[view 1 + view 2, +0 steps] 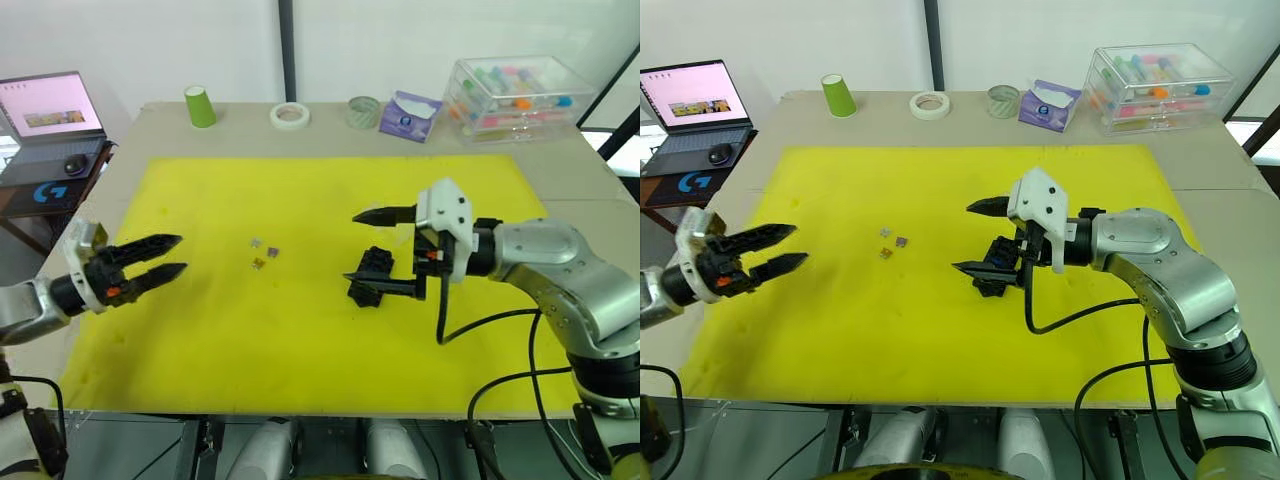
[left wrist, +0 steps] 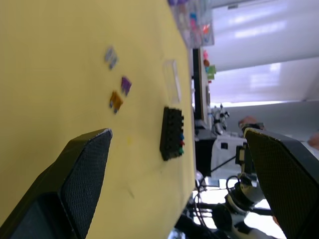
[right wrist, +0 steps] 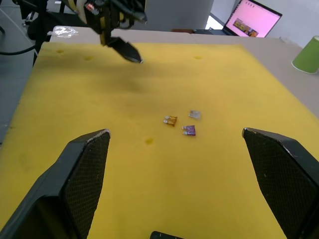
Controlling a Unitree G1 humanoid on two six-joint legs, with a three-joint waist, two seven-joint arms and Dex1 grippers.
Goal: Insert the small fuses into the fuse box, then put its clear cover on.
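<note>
Loose fuses [image 1: 264, 251] lie between pincers, nearer left pincer [image 1: 167, 257], fingers apart | right pincer [image 1: 367, 250] spread wide over fuse box [image 1: 370, 274] | three unseated.

A big yellow foam mat [image 1: 300, 340] lies on the flat grey table [image 1: 590, 190]. Near the mat's middle sit three tiny plastic fuses [image 1: 264, 252], close together. To their right sits the small black plastic fuse box [image 1: 368, 276]. The thin clear plastic cover [image 2: 172, 79] lies flat just beside the box.

Behind the mat, along the table's far edge, stand a green paper cup [image 1: 200, 106], a white tape roll [image 1: 289, 115], a clear tape roll [image 1: 364, 111], a purple tissue pack [image 1: 409, 115] and a large clear plastic storage box [image 1: 515, 95], from left to right. An open black laptop [image 1: 50, 115] sits off the table's left side.
</note>
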